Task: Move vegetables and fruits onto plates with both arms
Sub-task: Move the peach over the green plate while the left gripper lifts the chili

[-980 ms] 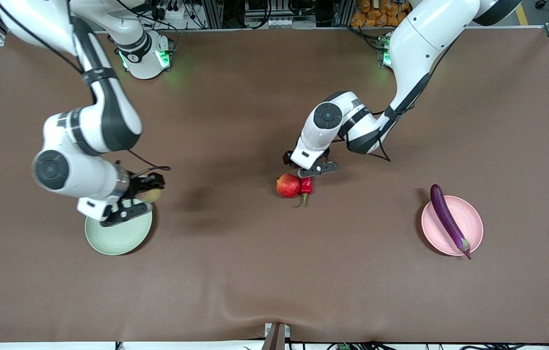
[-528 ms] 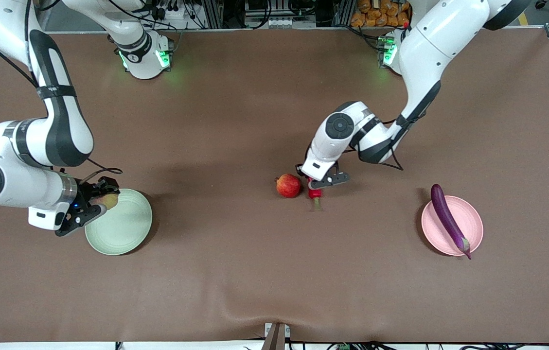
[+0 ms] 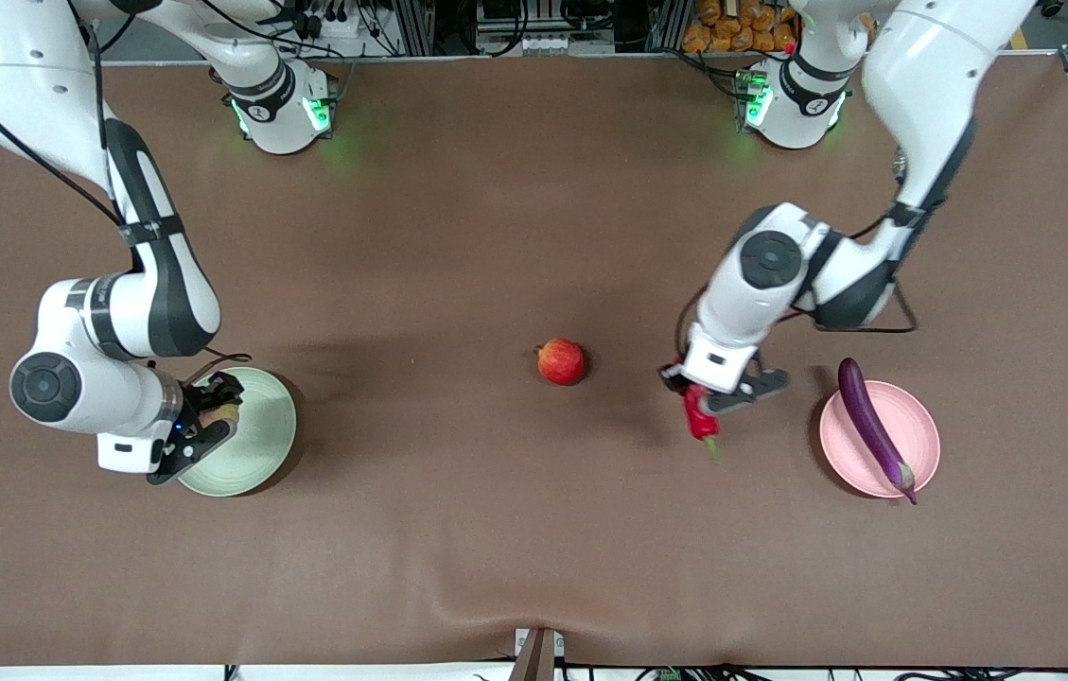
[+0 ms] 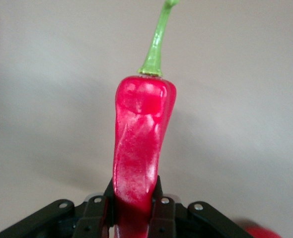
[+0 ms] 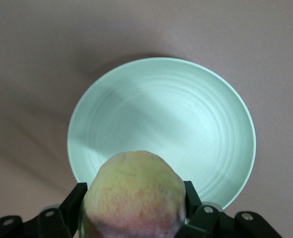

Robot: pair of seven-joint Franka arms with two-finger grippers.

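Front view: left gripper clamps the red chili pepper with green stem above bare table between round red apple and pale pink plate. Right gripper grips the yellowish-pink peach over the pale green plate.

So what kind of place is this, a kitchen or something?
More likely a robotics lab: two white arms bolted to a brown-covered table, the left gripper holding a chili pepper, with cables and metal framing along its edge.
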